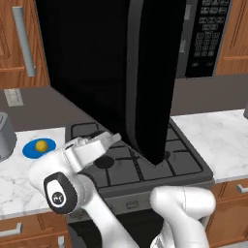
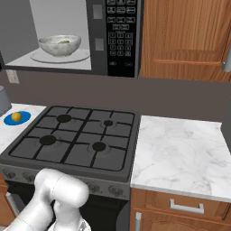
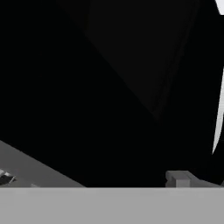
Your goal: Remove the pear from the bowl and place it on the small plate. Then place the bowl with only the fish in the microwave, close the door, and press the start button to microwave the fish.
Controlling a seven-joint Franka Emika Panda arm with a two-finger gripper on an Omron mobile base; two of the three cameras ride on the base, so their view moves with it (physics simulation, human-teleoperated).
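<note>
While door (image 1: 111, 72) open, one bowl (image 2: 60, 45) (inside), one pear (image 2: 16, 117)

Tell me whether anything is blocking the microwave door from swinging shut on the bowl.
Nothing visible blocks it. The bowl sits well inside the microwave on the turntable, clear of the opening, and the door stands swung out over the stove with open space between it and the cavity.

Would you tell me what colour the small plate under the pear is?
Bright blue; the small plate shows best in the left base view.
</note>
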